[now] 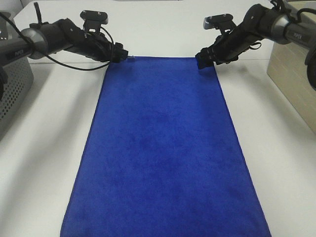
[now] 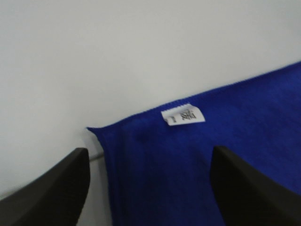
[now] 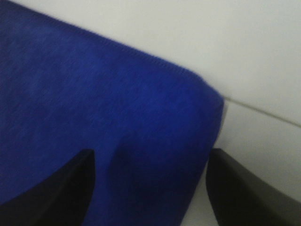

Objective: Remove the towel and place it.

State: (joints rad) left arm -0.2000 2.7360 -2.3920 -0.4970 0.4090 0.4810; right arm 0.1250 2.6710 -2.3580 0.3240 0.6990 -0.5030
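The deep blue towel (image 1: 163, 148) lies spread flat on the white table (image 1: 44, 163), running from the seam across the table to the near edge of the picture. My left gripper (image 1: 123, 55) is at the towel's far left corner. In the left wrist view it (image 2: 150, 188) is open, its fingers (image 2: 47, 193) straddling that corner (image 2: 155, 160), which bears a small white tag (image 2: 183, 115). My right gripper (image 1: 205, 61) is at the far right corner. In the right wrist view it (image 3: 150, 188) is open, its fingers (image 3: 254, 188) either side of the corner (image 3: 141, 141). Neither has closed on the cloth.
A grey perforated box (image 1: 12, 94) stands at the left table edge and a beige box (image 1: 294, 79) at the right edge. Bare white table lies along both long sides of the towel.
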